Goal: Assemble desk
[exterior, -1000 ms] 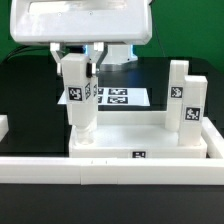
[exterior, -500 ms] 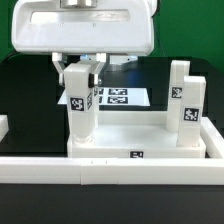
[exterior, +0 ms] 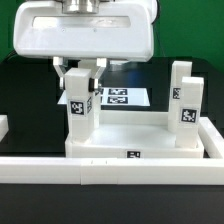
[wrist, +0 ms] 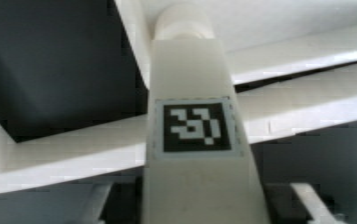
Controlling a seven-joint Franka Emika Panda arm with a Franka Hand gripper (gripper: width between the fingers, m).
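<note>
Desk assembly is looking partly done to me: the tabletop is lying flat, and two legs are already standing upright in its sockets on the side toward the exterior view's right. I am working on the fourth leg, which is standing upright at the tabletop's near corner on the exterior view's left, its foot at or in the socket; I cannot tell whether it is fully seated. I am judging that no leg is left after this one, as another is already standing behind it at the far left corner. My gripper is clamping the top of this leg, fingers narrowed on its sides. In the wrist view the leg's tag is facing me, directly below my hand. The marker board is lying behind the tabletop.
</note>
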